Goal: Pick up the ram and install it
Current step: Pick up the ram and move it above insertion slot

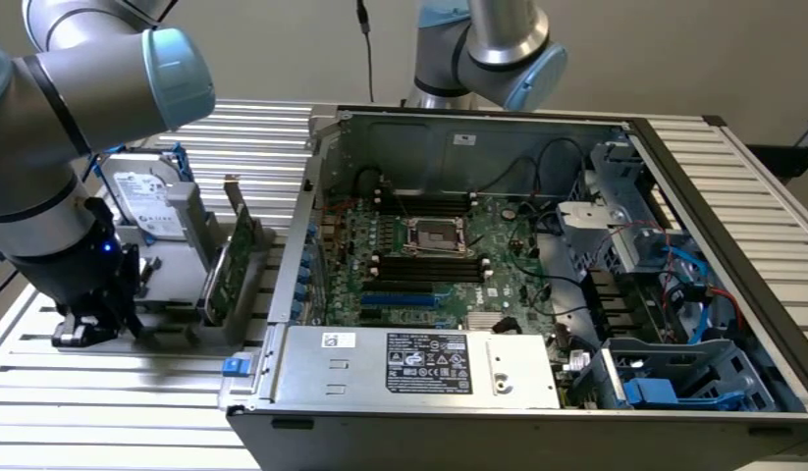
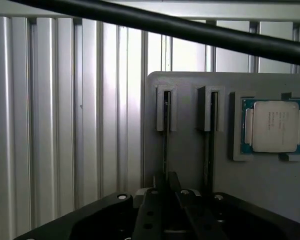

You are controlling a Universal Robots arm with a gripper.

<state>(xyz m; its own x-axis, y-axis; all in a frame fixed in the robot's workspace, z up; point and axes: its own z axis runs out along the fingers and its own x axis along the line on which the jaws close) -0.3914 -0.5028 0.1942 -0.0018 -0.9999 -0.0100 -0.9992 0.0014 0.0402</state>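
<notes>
I have the end effector (image 1: 96, 319) down over the grey holder (image 2: 190, 155), closing on the ram (image 2: 165, 145), which stands on edge in the holder's slot. A second stick (image 2: 210, 145) stands just beside it, then the CPU (image 2: 272, 125). The open computer case (image 1: 535, 245) is well apart.

Your gripper (image 2: 167, 179) closes on the edge-on ram (image 2: 166, 120) at its twelve o'clock, a second ram stick (image 2: 210, 150) at one, the processor (image 2: 272, 126) at two.

We see an open computer case (image 1: 482, 132). At the exterior view's left stand a hard drive (image 1: 148, 201) and expansion card (image 1: 234, 270).
</notes>
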